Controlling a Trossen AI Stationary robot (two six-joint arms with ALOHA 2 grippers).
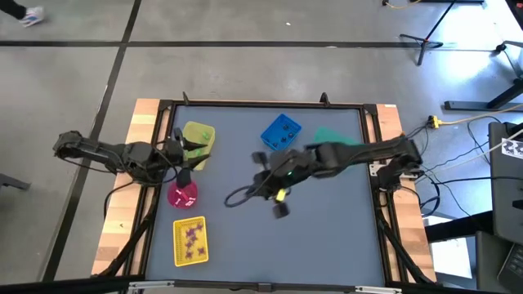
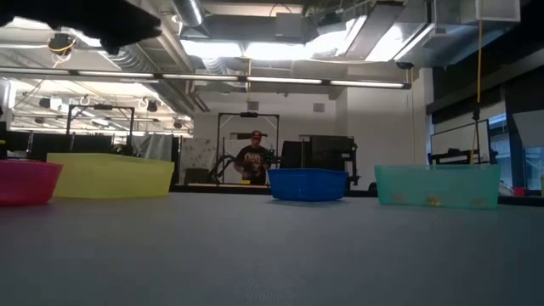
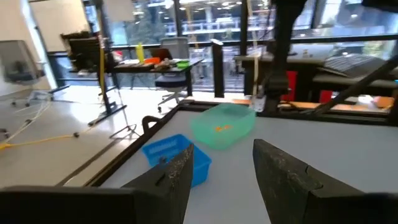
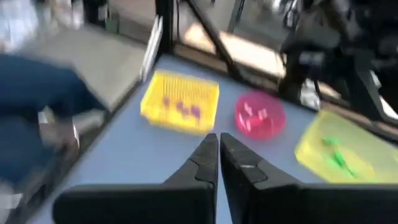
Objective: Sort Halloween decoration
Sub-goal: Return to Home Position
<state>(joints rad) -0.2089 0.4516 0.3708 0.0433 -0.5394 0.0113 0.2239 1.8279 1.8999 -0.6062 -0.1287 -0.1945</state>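
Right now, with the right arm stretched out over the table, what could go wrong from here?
1. The right end effector, shut, hangs mid-table, its arm passing over the teal bin and beside the blue bin; a low retreat could clip either.
2. The left end effector, open, sits crowded between the yellow-green bin and the pink bowl; a swing could nudge them.

I count one yellow basket, one pink bowl, one yellow-green bin, one blue bin, one teal bin — five in all. Of my own, two: left gripper and right gripper
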